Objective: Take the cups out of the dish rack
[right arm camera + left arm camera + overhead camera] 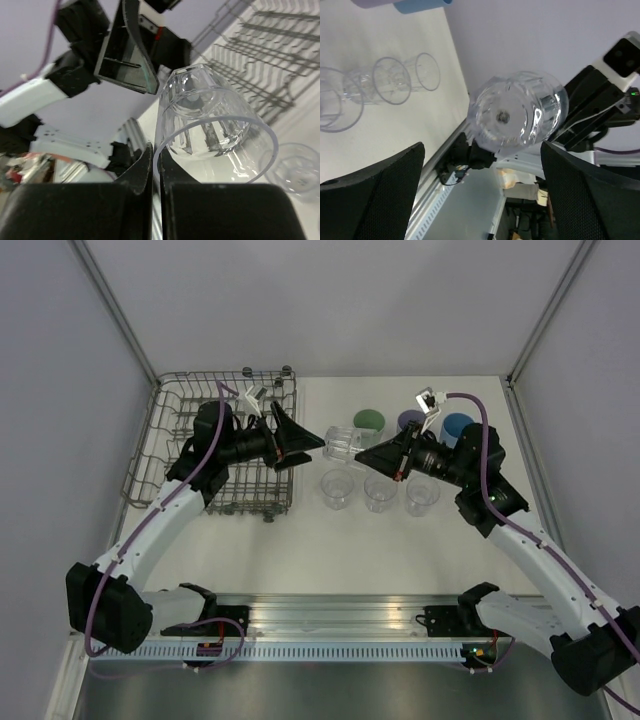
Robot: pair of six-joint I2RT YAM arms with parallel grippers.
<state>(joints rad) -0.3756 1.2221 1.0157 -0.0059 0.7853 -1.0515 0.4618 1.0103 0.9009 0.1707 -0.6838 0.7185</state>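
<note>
The grey wire dish rack [215, 445] stands at the left; I see no cup in it. My right gripper [363, 453] is shut on the rim wall of a clear cup [342, 443], holding it on its side above the table. In the right wrist view the fingers [145, 172] pinch the cup [210, 125] wall. My left gripper [305, 443] is open, its fingers wide apart just short of the cup's base [517, 112]. Three clear cups [381, 492] stand in a row on the table. Green [368, 420], lavender [410, 420] and blue [458, 427] cups stand behind them.
The rack's tines [260, 55] lie behind the held cup in the right wrist view. The row of clear cups [392, 80] sits below the held cup. White walls enclose the table on three sides. A metal rail [340, 625] runs along the near edge.
</note>
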